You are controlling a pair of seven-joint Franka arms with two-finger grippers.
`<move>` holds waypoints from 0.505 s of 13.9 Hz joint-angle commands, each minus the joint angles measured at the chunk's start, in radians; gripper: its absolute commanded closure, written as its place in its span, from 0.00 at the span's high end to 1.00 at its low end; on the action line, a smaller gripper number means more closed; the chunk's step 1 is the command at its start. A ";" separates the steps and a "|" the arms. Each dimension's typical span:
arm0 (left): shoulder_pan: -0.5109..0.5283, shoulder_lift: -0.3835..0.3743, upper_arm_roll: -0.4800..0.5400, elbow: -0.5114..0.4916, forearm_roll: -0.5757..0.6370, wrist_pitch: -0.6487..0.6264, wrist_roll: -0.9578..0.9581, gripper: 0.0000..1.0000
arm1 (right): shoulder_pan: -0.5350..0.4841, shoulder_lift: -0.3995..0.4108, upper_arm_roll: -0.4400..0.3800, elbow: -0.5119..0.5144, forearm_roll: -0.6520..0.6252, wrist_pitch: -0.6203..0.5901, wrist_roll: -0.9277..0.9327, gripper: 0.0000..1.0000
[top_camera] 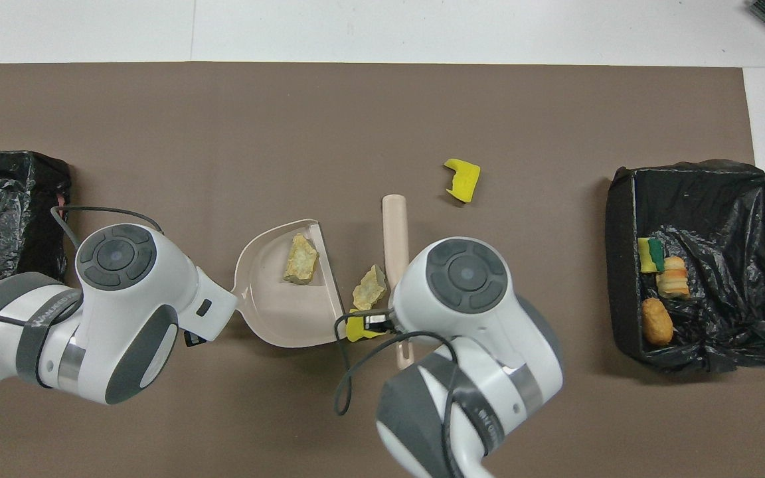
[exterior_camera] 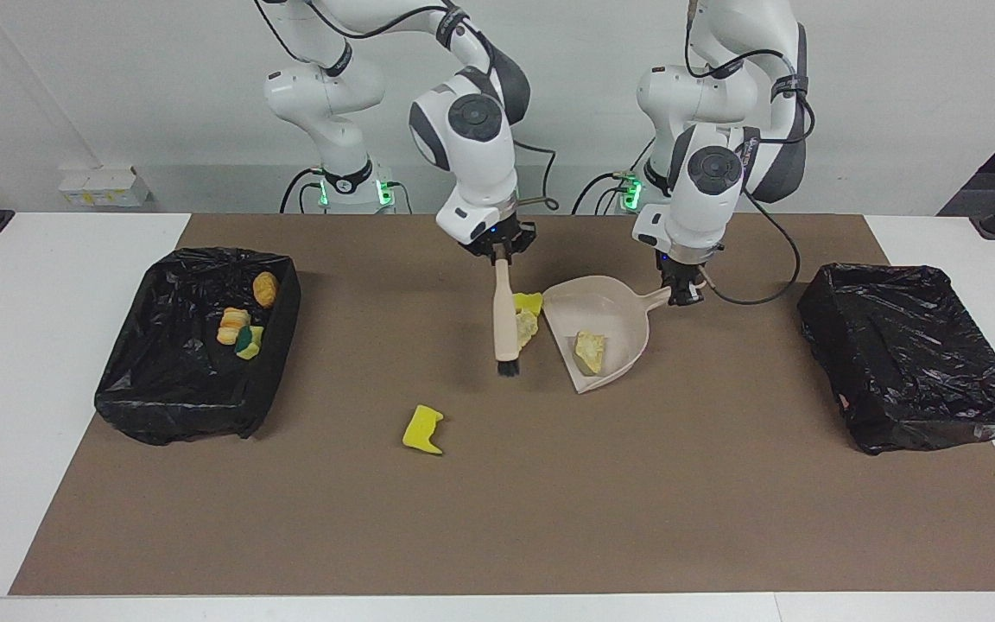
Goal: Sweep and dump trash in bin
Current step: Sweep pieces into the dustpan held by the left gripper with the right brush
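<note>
Trash (exterior_camera: pixel 588 351) is partly collected: one tan chunk lies inside the dustpan (exterior_camera: pixel 614 321), while a tan chunk (exterior_camera: pixel 527 328) and a yellow scrap (exterior_camera: pixel 530 302) lie on the mat just beside the pan's mouth, toward the right arm's end of the desk.

My right end effector (exterior_camera: pixel 498 251) is clamped on the handle of the brush (exterior_camera: pixel 504 324), whose bristles point down at the mat beside those two scraps, on the side away from the pan. My left end effector (exterior_camera: pixel 680 295) is clamped on the dustpan's handle and holds the pan flat on the mat.

Step in hand, as I judge it: sweeping. The next move calls for carrying the brush out to a further yellow piece, leaving both scraps beside the pan, with the left end effector bracing the pan. That yellow piece (exterior_camera: pixel 422 429) lies well apart and farther from the robots. Dumping follows.

The bin (exterior_camera: pixel 130 363) at the right arm's end holds several pieces; a second bin (exterior_camera: pixel 912 358) stands at the left arm's end.

Facing view: shows both grips and the bristle tip. Overhead view: the arms hide both grips, yet it shows the gap between scraps (top_camera: pixel 369 289) and pan lip (top_camera: pixel 329 279).
</note>
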 commanded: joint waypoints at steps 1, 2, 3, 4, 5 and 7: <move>0.001 -0.044 0.005 -0.063 0.001 0.036 0.001 0.00 | -0.142 0.043 0.016 0.033 -0.104 -0.007 -0.167 0.00; 0.004 -0.041 0.005 -0.057 0.000 0.035 -0.005 0.00 | -0.196 0.057 0.015 0.043 -0.128 -0.008 -0.221 0.00; 0.018 -0.040 0.005 -0.053 -0.005 0.027 -0.003 0.00 | -0.233 0.071 0.015 0.056 -0.173 -0.010 -0.277 0.00; 0.023 -0.040 0.005 -0.051 -0.006 0.023 -0.003 0.00 | -0.271 0.093 0.015 0.085 -0.225 -0.014 -0.324 0.00; 0.021 -0.038 0.005 -0.051 -0.013 0.021 -0.008 0.00 | -0.302 0.126 0.016 0.118 -0.262 -0.028 -0.379 0.00; 0.021 -0.038 0.005 -0.051 -0.013 0.024 0.022 0.00 | -0.319 0.221 0.016 0.239 -0.312 -0.071 -0.416 0.00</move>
